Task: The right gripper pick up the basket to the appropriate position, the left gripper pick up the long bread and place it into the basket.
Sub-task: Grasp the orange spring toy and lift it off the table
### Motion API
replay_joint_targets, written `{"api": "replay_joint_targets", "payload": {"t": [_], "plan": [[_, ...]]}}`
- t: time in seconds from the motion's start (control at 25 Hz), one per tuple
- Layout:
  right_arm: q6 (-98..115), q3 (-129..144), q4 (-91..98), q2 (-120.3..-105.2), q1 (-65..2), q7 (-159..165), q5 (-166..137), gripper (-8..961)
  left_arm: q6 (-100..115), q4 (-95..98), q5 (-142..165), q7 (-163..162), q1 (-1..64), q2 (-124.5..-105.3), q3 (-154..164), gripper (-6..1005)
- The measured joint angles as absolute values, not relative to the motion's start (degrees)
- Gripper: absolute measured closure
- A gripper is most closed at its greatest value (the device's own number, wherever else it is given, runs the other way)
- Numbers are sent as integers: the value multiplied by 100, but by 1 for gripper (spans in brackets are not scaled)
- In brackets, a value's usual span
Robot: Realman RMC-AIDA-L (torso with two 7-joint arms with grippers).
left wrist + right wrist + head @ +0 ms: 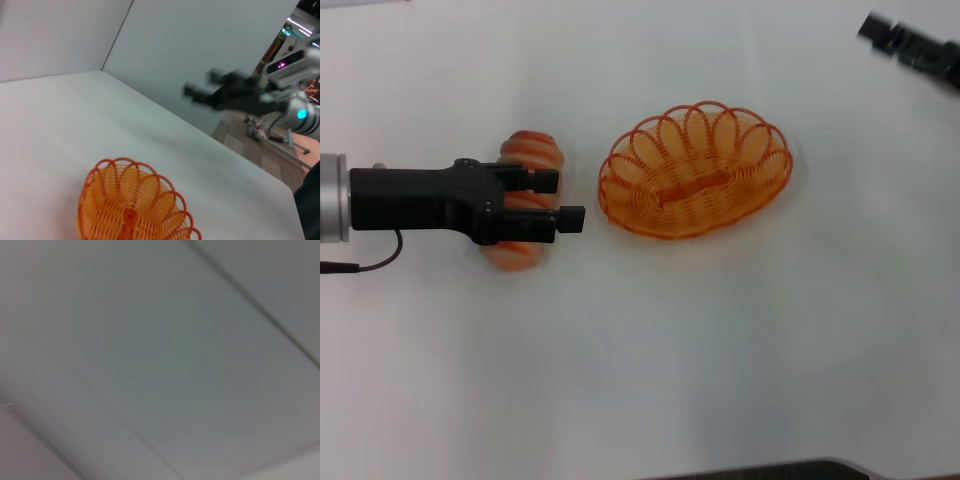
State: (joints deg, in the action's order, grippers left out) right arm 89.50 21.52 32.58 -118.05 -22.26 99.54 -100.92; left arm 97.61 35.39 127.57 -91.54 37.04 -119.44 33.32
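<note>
The left gripper (558, 200) hangs over the long bread (525, 200), fingers open and both reaching across above it; it stays open and still next. The basket (695, 170) sits just beyond its fingers. The right gripper (910, 45) is well apart, its fingers open.

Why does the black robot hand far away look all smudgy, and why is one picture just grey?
In the left wrist view the right gripper is smeared with blur, while the basket looks sharper. In the head view everything but the right gripper is fairly crisp. The right wrist view shows only blurry grey surfaces, nothing recognisable.

Robot lab, bare white table (720, 350), grey partition walls (200, 55), another robot (295, 95) behind
</note>
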Motion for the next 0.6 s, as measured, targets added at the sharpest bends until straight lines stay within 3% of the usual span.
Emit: {"api": "replay_joint_targets", "payload": {"t": [0.4, 0.6], "plan": [[10812, 2996, 3655, -11499, -2459, 8337, -11321, 238, 9724, 3529, 12712, -9189, 3677, -11944, 3319, 177], [10526, 3125, 4066, -11682, -2525, 8332, -12313, 238, 9721, 3535, 12709, -9257, 3658, -11930, 3164, 177]]}}
